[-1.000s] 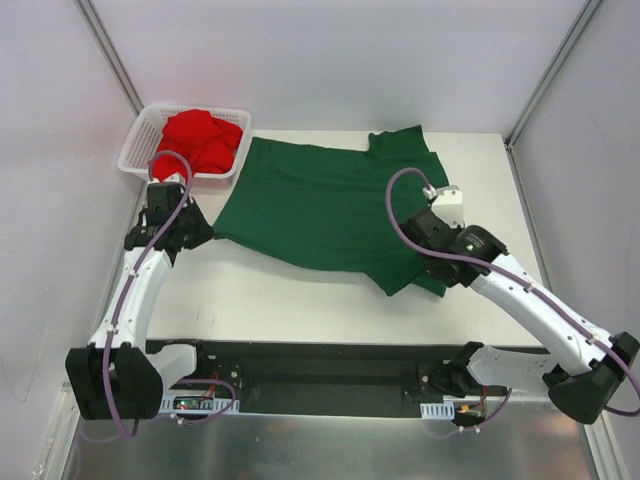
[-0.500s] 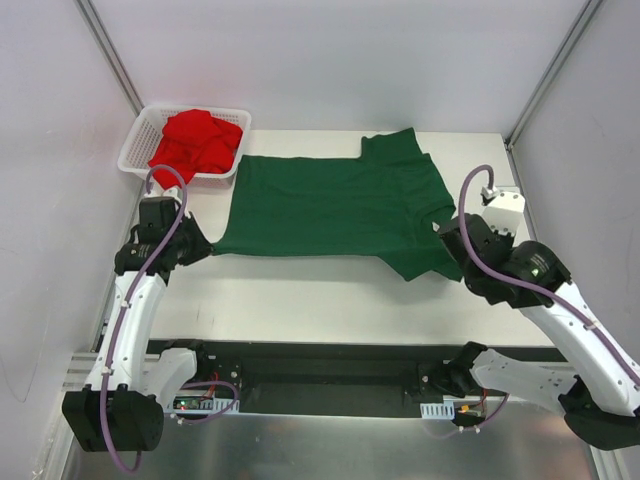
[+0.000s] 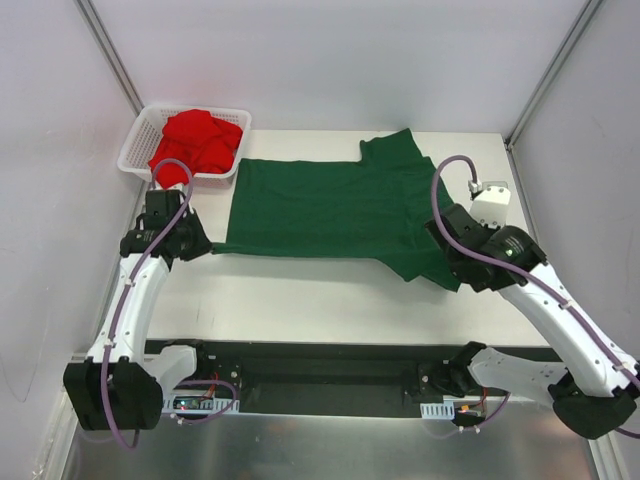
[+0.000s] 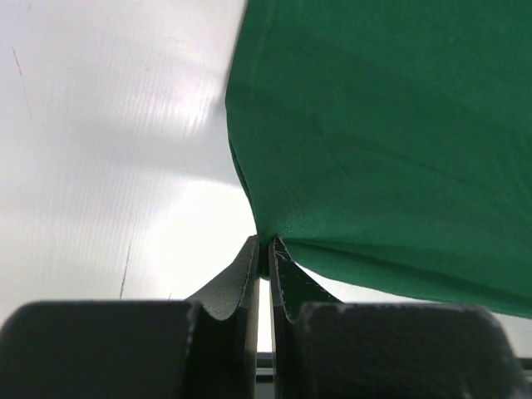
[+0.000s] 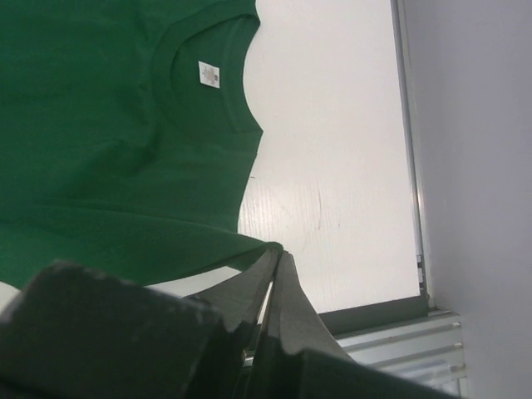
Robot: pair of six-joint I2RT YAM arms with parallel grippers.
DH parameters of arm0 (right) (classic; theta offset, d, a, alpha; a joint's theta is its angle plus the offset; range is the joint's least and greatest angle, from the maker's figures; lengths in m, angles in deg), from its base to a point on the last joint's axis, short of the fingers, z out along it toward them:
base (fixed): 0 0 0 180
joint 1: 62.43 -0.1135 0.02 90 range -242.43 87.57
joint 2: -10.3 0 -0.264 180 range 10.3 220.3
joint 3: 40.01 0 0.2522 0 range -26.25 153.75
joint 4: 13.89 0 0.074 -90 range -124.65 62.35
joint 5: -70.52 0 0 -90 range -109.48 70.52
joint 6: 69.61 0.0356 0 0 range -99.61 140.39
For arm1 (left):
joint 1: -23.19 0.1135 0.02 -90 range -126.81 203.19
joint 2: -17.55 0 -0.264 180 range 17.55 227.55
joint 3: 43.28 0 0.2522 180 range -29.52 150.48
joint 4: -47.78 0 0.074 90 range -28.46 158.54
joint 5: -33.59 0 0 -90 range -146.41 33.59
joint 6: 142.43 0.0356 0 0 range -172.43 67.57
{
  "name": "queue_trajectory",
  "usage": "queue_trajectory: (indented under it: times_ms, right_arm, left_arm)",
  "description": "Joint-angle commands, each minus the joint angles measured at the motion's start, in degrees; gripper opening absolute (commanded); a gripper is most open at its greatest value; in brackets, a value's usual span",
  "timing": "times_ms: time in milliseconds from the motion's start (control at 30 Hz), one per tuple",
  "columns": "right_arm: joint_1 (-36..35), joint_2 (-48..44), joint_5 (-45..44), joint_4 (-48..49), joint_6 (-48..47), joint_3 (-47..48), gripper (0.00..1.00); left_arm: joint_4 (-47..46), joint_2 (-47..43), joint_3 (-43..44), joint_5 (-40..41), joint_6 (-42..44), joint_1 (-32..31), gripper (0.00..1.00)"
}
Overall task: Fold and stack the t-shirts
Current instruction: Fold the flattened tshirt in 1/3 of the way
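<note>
We grip the green t-shirt [image 3: 330, 210], spread on the table [image 3: 300, 300]: left pincer [image 4: 264, 248] clenched on a hem corner, right pincer [image 5: 278, 256] clenched on what seems the shoulder edge. We should pull evenly and lower it flat. The red t-shirt [image 3: 195, 140] sits in the basket [image 3: 134, 152].

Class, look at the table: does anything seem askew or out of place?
Nothing spilled. The green t-shirt, pinched by left gripper and right gripper, lies rumpled at its right end; the red t-shirt sits crumpled in the basket.
</note>
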Motion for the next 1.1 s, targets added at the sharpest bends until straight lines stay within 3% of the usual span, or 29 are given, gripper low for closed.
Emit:
queue_trajectory:
  times_ms: [0, 433, 800, 1067]
  right_arm:
    - [2.64, 1.72, 0.18, 2.07, -3.86, -2.22, 0.01]
    - [10.64, 10.78, 6.33, 17.21, -12.57, -6.36, 0.01]
    - [15.22, 20.18, 11.26, 24.85, -15.82, -4.16, 0.01]
    - [16.80, 24.84, 10.03, 27.58, -17.40, -0.22, 0.01]
  left_arm:
    - [-3.83, 2.91, 2.82, 3.53, 0.34, 0.48, 0.00]
    - [-12.09, 13.89, 3.69, 4.50, -1.42, 0.48, 0.00]
    - [-16.40, 23.74, 7.73, 5.37, -3.53, 0.31, 0.00]
    - [-18.86, 29.10, 8.53, 5.29, -3.27, 0.39, 0.00]
